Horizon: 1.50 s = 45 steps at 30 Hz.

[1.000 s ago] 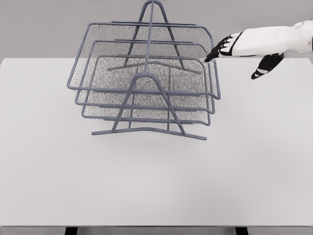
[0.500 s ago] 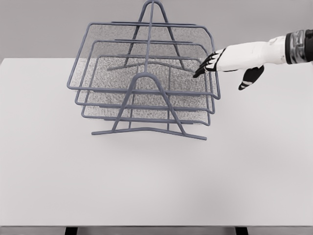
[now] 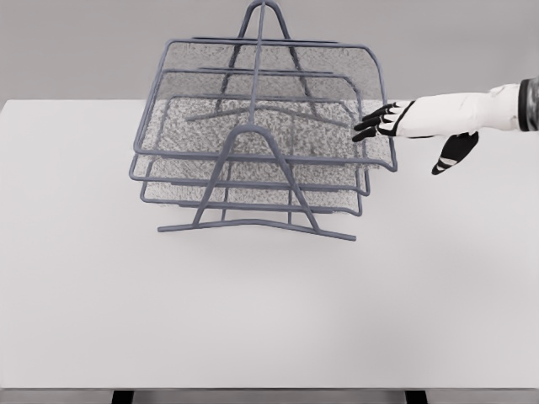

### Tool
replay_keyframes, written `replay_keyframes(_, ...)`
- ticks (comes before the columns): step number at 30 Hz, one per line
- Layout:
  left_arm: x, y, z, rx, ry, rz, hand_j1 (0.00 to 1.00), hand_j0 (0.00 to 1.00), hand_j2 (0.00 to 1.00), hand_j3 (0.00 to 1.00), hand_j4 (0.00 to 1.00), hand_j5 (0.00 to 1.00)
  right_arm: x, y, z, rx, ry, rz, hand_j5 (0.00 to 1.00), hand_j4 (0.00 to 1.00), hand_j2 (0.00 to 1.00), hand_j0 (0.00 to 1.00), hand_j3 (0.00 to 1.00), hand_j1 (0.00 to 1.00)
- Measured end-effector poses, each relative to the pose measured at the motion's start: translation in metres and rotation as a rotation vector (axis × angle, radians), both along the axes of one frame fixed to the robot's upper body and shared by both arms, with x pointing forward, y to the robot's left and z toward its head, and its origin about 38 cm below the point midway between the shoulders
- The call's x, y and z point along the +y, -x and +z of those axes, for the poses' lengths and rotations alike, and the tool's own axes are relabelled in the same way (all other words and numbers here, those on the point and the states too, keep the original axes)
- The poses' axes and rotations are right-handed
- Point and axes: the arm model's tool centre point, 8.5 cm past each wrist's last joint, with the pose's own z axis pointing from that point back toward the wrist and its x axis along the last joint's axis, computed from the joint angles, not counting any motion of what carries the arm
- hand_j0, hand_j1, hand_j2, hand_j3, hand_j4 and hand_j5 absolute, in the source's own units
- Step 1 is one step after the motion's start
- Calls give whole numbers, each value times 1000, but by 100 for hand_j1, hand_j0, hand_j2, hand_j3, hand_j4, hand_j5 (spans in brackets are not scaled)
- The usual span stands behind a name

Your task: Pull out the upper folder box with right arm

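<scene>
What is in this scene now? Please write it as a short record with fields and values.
surface: white table
rack: grey wire rack holding three mesh trays
upper tray: upper folder box, its right side sticking out beyond the two lower trays
right hand: right hand with fingertips at the upper tray's right rim, thumb hanging below
grasp: fingers extended, not closed around the rim
left arm: not in view

Three-tier rack (image 3: 253,225) at the table's (image 3: 269,320) rear centre, upper folder box (image 3: 261,101) topmost (right hand (image 3: 396,122) at its right rim)
</scene>
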Motion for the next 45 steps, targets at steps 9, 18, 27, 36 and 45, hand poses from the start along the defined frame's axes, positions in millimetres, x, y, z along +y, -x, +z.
replay_keyframes(9, 0, 0, 0, 0, 0, 0, 100, 100, 100, 100, 100, 100, -34, 10, 0, 20, -6, -71, 100, 100, 100, 100, 100, 100)
replay_keyframes(18, 0, 0, 0, 0, 0, 0, 100, 100, 100, 100, 100, 100, -66, 18, 4, 30, -22, -152, 100, 100, 100, 100, 100, 100)
replay_keyframes(27, 0, 0, 0, 0, 0, 0, 100, 100, 100, 100, 100, 100, -102, 22, 14, 25, -44, -259, 100, 100, 100, 100, 100, 100)
replay_keyframes(36, 0, 0, 0, 0, 0, 0, 100, 100, 100, 100, 100, 100, -122, 26, 20, 3, -21, -306, 100, 100, 100, 100, 100, 100)
replay_keyframes(45, 0, 0, 0, 0, 0, 0, 100, 100, 100, 100, 100, 100, -131, 37, 46, -52, -51, -298, 100, 100, 100, 100, 100, 100)
